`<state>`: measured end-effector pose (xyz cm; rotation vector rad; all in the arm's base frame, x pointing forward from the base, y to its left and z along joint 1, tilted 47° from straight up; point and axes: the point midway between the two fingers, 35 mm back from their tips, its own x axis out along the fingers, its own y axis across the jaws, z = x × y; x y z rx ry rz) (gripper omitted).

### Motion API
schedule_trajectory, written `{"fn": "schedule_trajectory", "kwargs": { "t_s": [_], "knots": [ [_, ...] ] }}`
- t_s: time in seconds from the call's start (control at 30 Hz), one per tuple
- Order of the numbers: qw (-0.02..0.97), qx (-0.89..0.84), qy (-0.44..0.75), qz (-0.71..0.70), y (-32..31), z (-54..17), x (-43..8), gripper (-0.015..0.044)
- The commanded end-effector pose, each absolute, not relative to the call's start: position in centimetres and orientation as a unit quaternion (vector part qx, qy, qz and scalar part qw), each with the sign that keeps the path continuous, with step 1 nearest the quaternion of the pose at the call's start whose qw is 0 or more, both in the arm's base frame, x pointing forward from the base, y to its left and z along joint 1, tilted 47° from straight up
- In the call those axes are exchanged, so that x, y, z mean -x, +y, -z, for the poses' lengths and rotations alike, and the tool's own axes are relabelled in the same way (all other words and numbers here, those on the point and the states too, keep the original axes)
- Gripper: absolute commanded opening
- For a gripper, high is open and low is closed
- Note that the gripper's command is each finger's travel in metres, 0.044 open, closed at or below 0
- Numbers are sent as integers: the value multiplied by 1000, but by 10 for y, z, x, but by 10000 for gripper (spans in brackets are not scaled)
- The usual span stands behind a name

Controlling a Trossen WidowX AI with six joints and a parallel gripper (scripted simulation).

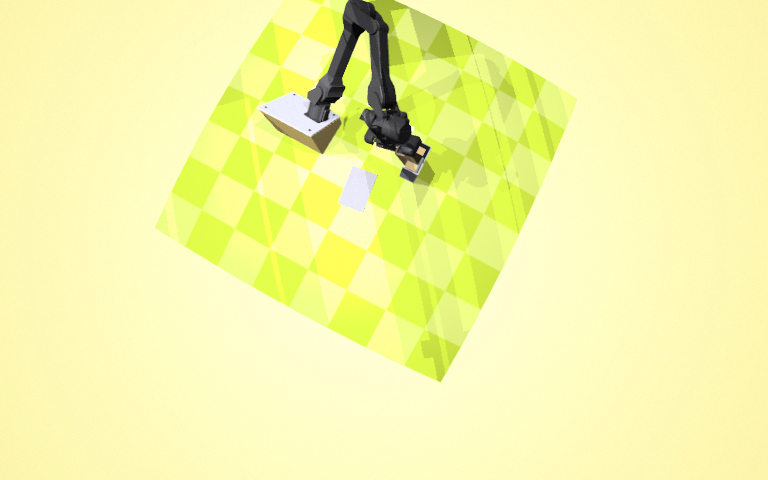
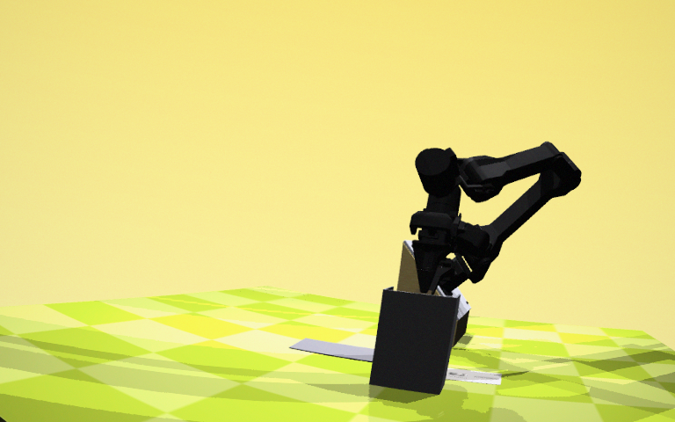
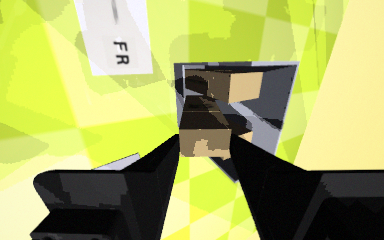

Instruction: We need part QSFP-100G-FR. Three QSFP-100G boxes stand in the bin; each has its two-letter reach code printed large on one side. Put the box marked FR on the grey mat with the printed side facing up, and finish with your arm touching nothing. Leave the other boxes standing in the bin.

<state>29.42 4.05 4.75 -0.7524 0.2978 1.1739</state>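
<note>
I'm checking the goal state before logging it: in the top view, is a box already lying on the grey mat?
No, the grey mat has no box on it; its whole surface shows in the top view.

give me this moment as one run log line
tool: shut on cardboard box | bin: other boxes inside | held box's code: cannot tell | grey mat: no box on it

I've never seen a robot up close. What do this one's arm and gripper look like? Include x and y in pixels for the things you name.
The arm (image 1: 378, 62) (image 2: 519, 161) is nearly all black: straight, chunky bars joined by bulky, angular knuckles, with a thick round drum near the wrist. The gripper (image 2: 429, 292) (image 3: 204, 139) is black too, with two fingers that taper from broad bases to narrow tips. I can't make out any cables or lettering on either.
</note>
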Motion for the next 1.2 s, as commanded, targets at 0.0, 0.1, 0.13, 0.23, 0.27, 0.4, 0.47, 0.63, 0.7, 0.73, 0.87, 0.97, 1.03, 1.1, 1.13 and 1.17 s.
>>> {"fn": "schedule_trajectory", "kwargs": {
  "t_s": [0.0, 0.1, 0.13, 0.23, 0.27, 0.4, 0.47, 0.63, 0.7, 0.73, 0.87, 0.97, 1.03, 1.1, 1.13, 1.17],
  "knots": [
    [756, 346, 135, -539, 36, -53, -291, 152],
    [756, 345, 135, -539, 32, -56, -289, 152],
    [756, 345, 135, -539, 31, -56, -288, 152],
    [756, 344, 135, -539, 28, -59, -286, 152],
    [757, 344, 135, -539, 27, -60, -285, 152],
    [757, 344, 135, -539, 25, -62, -284, 152],
    [757, 344, 135, -539, 25, -62, -284, 152],
    [756, 344, 136, -539, 24, -62, -280, 152],
    [756, 344, 136, -539, 23, -61, -277, 152],
    [756, 344, 136, -539, 22, -61, -275, 152],
    [756, 344, 137, -540, 20, -61, -269, 152],
    [756, 345, 137, -540, 19, -60, -264, 152],
    [756, 345, 138, -540, 18, -60, -261, 152],
    [756, 345, 138, -540, 18, -60, -257, 152],
    [756, 345, 138, -540, 17, -60, -256, 152],
    [756, 344, 138, -540, 17, -60, -254, 152]
  ]
}}
